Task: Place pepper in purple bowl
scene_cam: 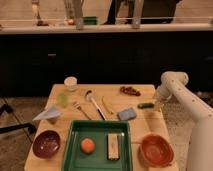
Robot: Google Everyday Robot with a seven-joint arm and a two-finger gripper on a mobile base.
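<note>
The green pepper [146,105] lies on the wooden table [137,127] near its right edge. The purple bowl [46,144] sits at the table's front left corner, far from the pepper. My gripper [158,104] hangs at the end of the white arm just right of the pepper, close to it at the table's right edge. Whether it touches the pepper cannot be told.
A green tray [97,127] at front centre holds an orange ball [88,145] and a bar [113,146]. An orange bowl [156,150] is front right. A blue sponge [127,114], yellow piece [107,104], spoon [93,102], fork, dark red cluster [129,90], cups and a folded paper lie around.
</note>
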